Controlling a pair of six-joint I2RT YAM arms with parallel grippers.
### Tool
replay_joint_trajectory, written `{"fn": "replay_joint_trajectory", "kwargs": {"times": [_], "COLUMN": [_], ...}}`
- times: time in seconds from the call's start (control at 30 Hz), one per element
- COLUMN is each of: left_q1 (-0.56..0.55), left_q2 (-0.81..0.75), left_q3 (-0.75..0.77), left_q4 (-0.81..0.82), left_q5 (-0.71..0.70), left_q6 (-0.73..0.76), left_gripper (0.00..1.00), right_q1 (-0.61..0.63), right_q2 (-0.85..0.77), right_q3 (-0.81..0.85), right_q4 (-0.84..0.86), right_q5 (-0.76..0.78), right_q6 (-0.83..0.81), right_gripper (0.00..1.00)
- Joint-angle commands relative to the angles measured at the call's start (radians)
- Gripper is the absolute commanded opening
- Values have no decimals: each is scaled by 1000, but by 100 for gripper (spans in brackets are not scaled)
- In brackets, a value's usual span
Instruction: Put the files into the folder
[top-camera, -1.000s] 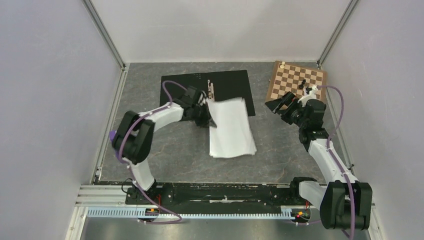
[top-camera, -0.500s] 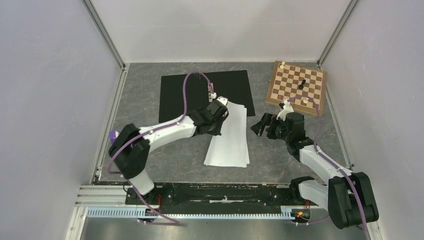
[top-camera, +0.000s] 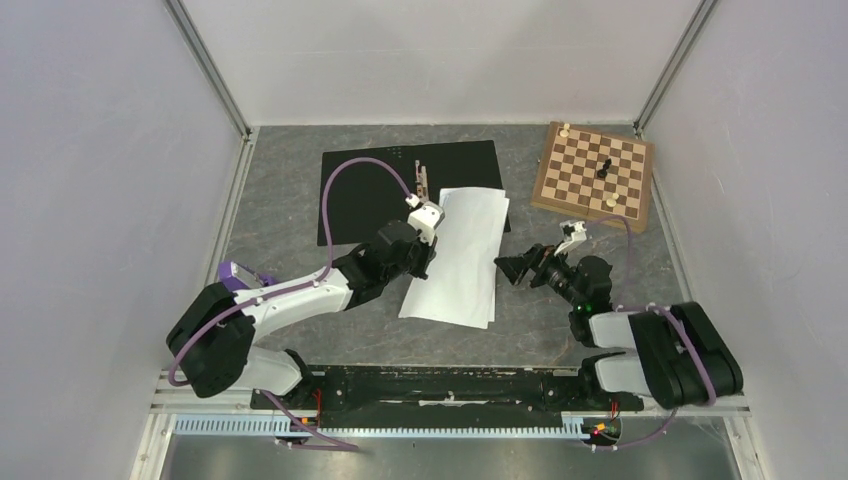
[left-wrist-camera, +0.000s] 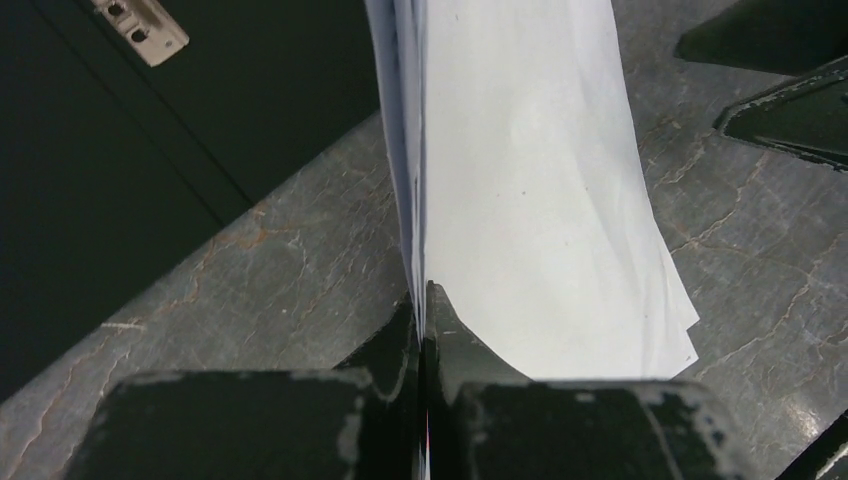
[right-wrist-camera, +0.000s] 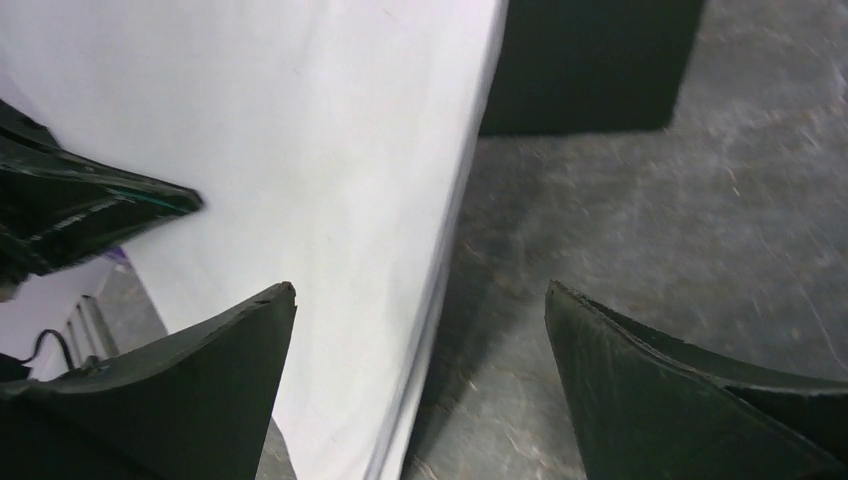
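Firmly shut, the left gripper (left-wrist-camera: 424, 300) pinches the near left edge of the white paper files (left-wrist-camera: 530, 190). They rise at that edge and hang above the grey table (left-wrist-camera: 250, 290), with their far end overlapping the right part of the open black folder (top-camera: 370, 185). Just beside the sheets' right edge, the right gripper (right-wrist-camera: 420, 295) hangs spread wide and empty. The loose corners already fan apart, so a one-sided pull could splay the stack or snag it on the folder's clip (top-camera: 424, 180).
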Motion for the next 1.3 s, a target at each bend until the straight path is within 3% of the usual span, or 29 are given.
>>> {"fn": "replay_joint_trajectory", "kwargs": {"times": [0.0, 0.23, 0.47, 0.7, 0.87, 1.27], "left_q1": [-1, 0, -1, 0, 1, 23], "left_q2": [-30, -36, -25, -4, 16, 67], "left_q3": [-17, -17, -14, -2, 10, 60], "left_q4": [181, 205, 231, 233, 228, 211], "left_q5": [42, 49, 46, 35, 46, 88], "left_q6": [80, 85, 81, 73, 65, -18], "left_gripper": [2, 2, 2, 2, 2, 2], "right_q1": [3, 3, 54, 71, 74, 94], "right_q2": [131, 358, 441, 521, 508, 477], "right_q3": [19, 71, 71, 56, 44, 69], "right_q4": [456, 681, 801, 957, 988, 917], "right_q5": [-71, -121, -135, -145, -139, -130], "right_q6": [85, 195, 265, 371, 411, 423], "right_gripper": [98, 98, 98, 88, 77, 35]}}
